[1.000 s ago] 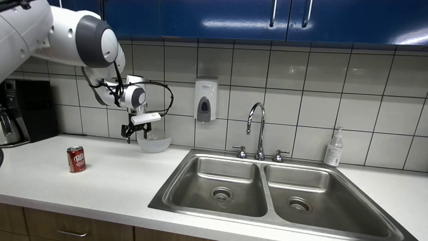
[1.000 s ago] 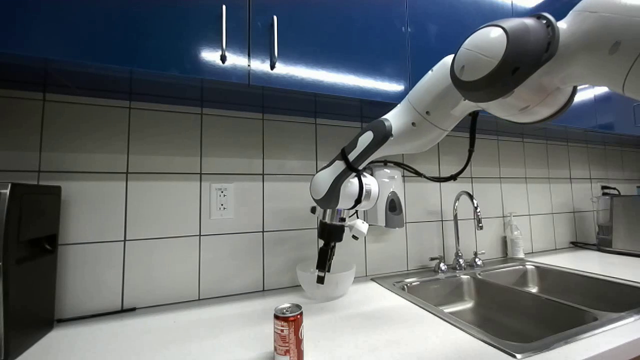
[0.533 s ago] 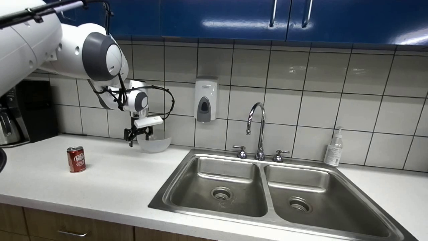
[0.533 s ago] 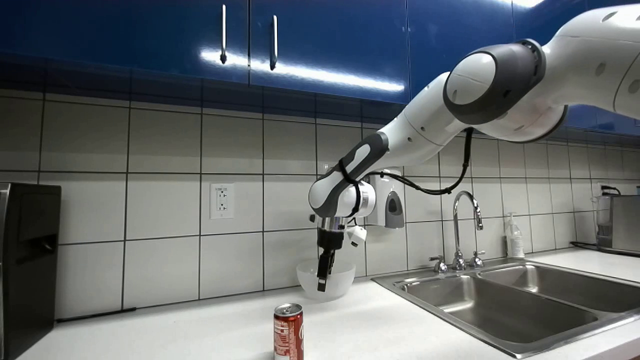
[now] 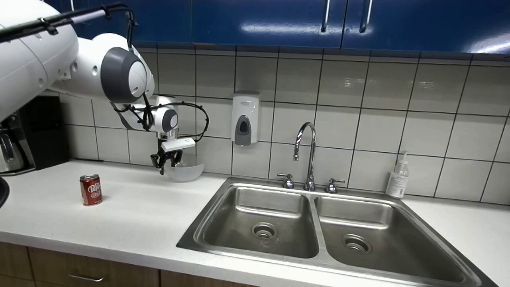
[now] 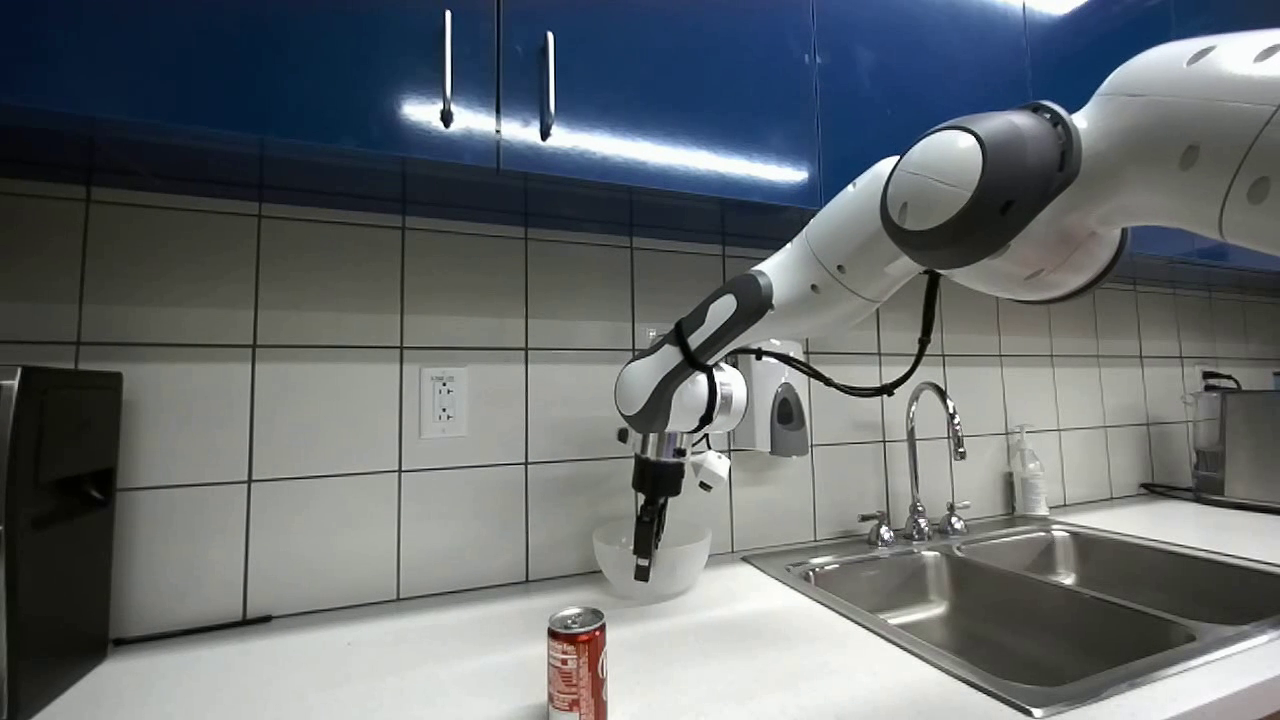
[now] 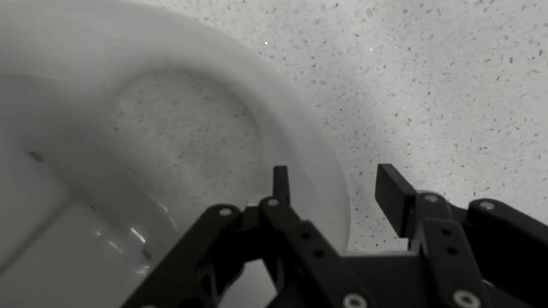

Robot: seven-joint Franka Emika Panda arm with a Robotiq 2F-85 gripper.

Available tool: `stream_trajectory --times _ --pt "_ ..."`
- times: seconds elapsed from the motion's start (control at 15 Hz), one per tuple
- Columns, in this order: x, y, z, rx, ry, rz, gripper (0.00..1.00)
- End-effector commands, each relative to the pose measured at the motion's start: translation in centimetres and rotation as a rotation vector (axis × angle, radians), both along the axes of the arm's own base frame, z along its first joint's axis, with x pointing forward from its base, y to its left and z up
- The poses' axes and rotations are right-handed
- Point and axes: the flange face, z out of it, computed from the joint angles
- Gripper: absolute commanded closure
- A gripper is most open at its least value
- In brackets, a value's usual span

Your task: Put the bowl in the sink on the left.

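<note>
The bowl is a translucent whitish bowl (image 5: 186, 174) standing upright on the counter against the tiled wall, also seen in an exterior view (image 6: 675, 572). My gripper (image 5: 167, 169) points down at its near-left side; it also shows in an exterior view (image 6: 643, 572). In the wrist view, my gripper (image 7: 334, 188) is open with a gap between its fingers. One finger is over the inside of the bowl (image 7: 299, 137), the other is outside, and the bowl's wall lies between them without visible contact. The left sink basin (image 5: 235, 237) is bare steel with a drain.
A red soda can (image 5: 91, 190) stands on the counter (image 5: 139, 223). The right basin (image 5: 398, 255), a faucet (image 5: 310, 159), a wall soap dispenser (image 5: 246, 117) and a pump bottle (image 5: 398, 177) are further right. A black coffee maker (image 5: 40, 131) stands at left.
My gripper has moved down to the bowl's rim and slightly right in an exterior view. Its fingers have come closer together. The bowl has not moved.
</note>
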Motion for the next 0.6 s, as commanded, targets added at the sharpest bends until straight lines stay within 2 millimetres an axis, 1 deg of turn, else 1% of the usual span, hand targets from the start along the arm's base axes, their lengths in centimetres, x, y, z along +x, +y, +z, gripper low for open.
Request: stream_trajectory --times 0.0,0.2,0.27,0.53 --pt "0.8 0.2 0.4 -0.015 0.000 0.029 0.75" --pt "0.8 0.3 0.3 -0.016 -0.003 0.032 0.97" --pt "0.8 0.3 0.3 -0.017 0.002 0.035 1.00" --pt "0.9 0.4 1.8 -0.009 -0.014 0.038 0.99"
